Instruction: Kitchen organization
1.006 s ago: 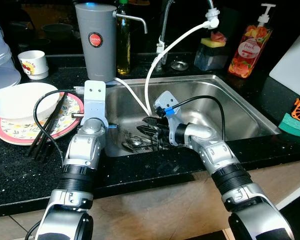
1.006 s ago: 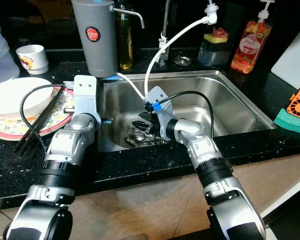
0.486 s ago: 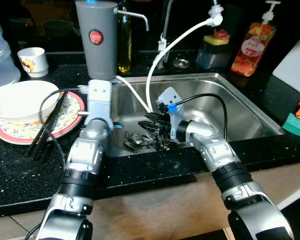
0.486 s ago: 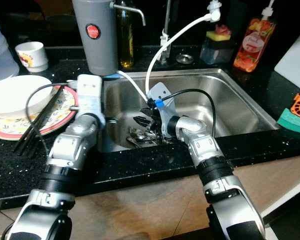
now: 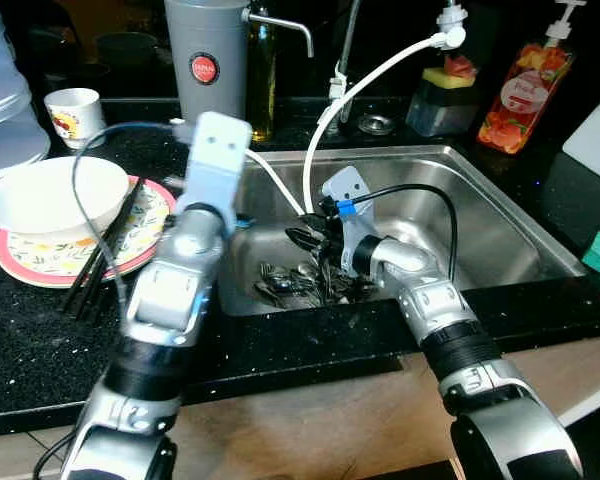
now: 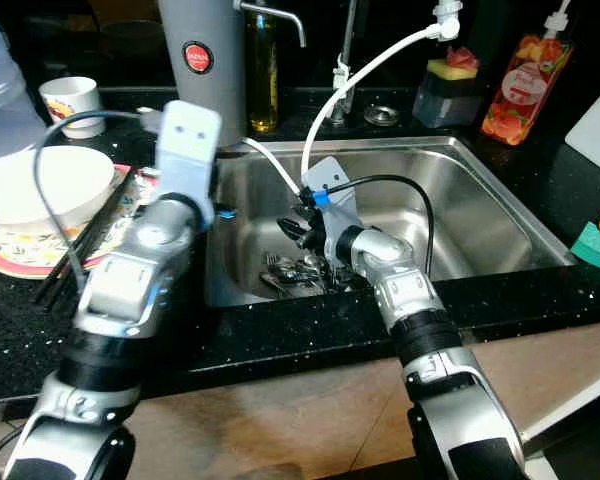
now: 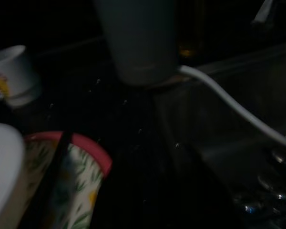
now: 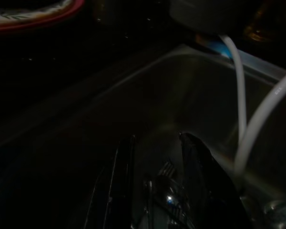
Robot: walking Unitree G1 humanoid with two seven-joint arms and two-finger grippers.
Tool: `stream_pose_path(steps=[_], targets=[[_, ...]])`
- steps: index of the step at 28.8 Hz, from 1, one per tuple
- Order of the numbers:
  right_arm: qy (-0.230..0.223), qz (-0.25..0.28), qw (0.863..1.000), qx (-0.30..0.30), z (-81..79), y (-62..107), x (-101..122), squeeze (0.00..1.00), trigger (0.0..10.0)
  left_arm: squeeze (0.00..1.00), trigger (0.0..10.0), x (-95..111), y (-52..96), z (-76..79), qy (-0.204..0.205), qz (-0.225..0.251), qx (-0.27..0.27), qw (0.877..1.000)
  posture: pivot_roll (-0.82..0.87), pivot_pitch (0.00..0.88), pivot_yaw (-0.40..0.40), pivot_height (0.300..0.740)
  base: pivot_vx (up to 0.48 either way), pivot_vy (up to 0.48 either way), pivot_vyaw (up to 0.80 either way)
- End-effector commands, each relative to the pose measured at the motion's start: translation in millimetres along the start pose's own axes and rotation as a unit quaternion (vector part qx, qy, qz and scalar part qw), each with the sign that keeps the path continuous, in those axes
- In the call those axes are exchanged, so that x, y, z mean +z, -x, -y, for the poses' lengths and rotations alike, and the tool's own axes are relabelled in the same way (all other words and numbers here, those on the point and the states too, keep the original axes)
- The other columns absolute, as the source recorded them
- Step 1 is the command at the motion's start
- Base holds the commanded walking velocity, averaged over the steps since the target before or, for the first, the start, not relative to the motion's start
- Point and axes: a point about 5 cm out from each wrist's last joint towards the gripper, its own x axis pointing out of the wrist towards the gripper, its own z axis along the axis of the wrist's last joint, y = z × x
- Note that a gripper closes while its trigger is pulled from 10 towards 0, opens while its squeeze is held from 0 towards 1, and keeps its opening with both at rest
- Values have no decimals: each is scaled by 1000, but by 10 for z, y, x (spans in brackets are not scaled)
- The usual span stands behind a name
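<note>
The robot's right gripper [image 8: 155,186] reaches down into the stainless-steel sink [image 5: 500,235], its two black fingers [image 8: 200,186] spread apart over a heap of cutlery [image 5: 300,283] lying on the sink floor at the near left corner. In the dim right wrist view a fork [image 8: 168,177] and other shiny pieces show in the gap between the fingers, but the picture is too dark to tell whether either finger touches them; nothing appears pinched. The left arm [image 5: 175,290] is raised over the sink's left rim, blurred, with its wrist bracket tilted toward the basin; the left gripper's fingers cannot be made out, so whether they are parted or closed cannot be told. Left of the sink, on the black counter [image 5: 40,340], a white bowl [image 5: 55,195] sits on a floral plate with a red rim [image 5: 30,265], and dark chopsticks [image 5: 100,265] lie across the plate's near edge, leaning against the bowl. Behind them stands a small white cup [image 5: 72,112]. At the sink's back left corner stands a grey cylinder with a red badge [image 5: 206,60], a bottle of yellow oil [image 5: 263,80] just beside it. A white hose [image 5: 360,90] curves from the tap down into the basin. Behind the sink's back right corner are a sponge holder [image 5: 442,100] and an orange pump bottle [image 5: 525,95].
</note>
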Motion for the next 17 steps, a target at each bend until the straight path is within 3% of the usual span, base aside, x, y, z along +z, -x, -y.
stream_pose_path(steps=[1, 11, 13, 17], targets=[[11, 7, 1000, 3, 3, -3, 51, 0, 10000, 1000, 10000, 51, 78, -85, -11, 20, 16, 1000, -9, 125, -46, 740, 0, 0, 0], [14, 11, 1000, 14, -45, 1, 56, 0, 10000, 1000, 10000, 122, 321, -236, -9, 71, 36, 997, -4, 124, -42, 740, 0, 0, 0], [15, 12, 1000, 18, -60, 1, 56, 0, 10000, 0, 10000, 76, 400, -273, 19, 87, 23, 996, -4, 125, -43, 740, 0, 0, 0], [17, 11, 1000, 23, -75, 2, 52, 0, 10000, 0, 10000, -22, 508, -371, 16, 97, 23, 995, 1, 125, -45, 740, 0, 0, 0]])
